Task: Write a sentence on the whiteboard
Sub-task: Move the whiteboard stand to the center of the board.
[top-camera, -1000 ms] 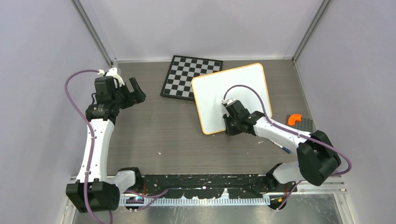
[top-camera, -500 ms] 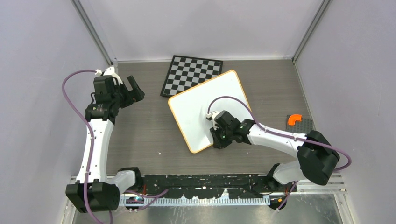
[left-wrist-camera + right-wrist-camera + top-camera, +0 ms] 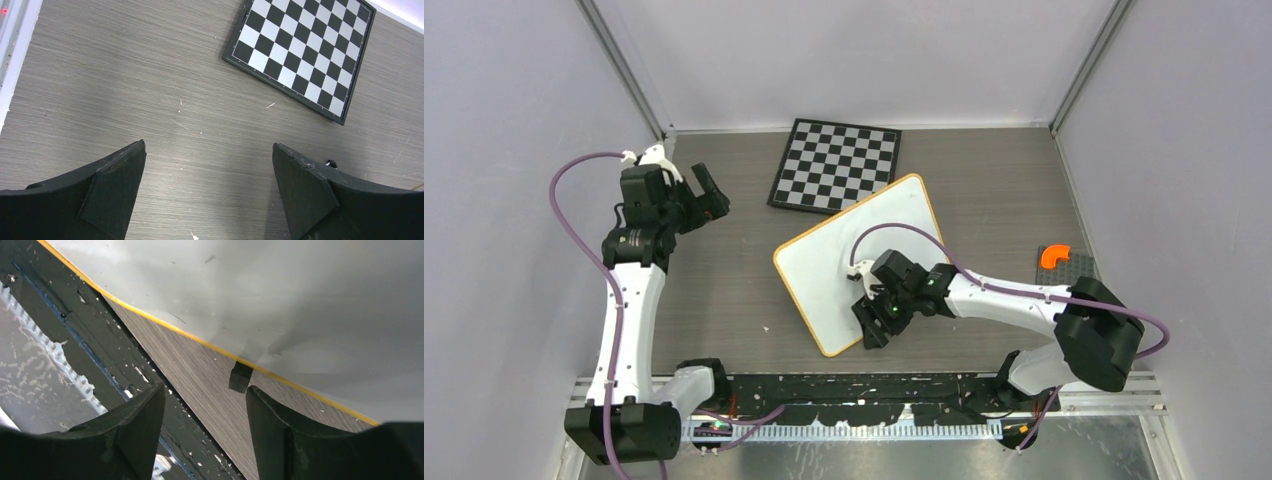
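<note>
Right end effector (image 3: 205, 390) | jaws parted, gripping nothing | whiteboard (image 3: 300, 300) lying flat, its orange edge just ahead

Wood-grain table (image 3: 724, 280) bears whiteboard (image 3: 824, 272), chessboard (image 3: 836, 165), grey plate (image 3: 1079, 265).

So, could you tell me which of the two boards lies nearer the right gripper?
The whiteboard, plain white with an orange rim: the right gripper hangs over its near edge. The checkered chessboard lies farther back.
</note>
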